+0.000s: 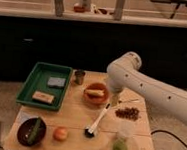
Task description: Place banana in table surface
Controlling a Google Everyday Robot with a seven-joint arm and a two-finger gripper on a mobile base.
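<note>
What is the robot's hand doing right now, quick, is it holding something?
Whether the gripper is open or closed cannot be told. It hangs just right of the orange bowl, where the banana lies.

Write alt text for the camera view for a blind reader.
A white robot arm reaches in from the right edge, its gripper hanging beside an orange-red bowl that holds the banana. The wooden table surface also carries a green tray, a brush and other small items.
</note>
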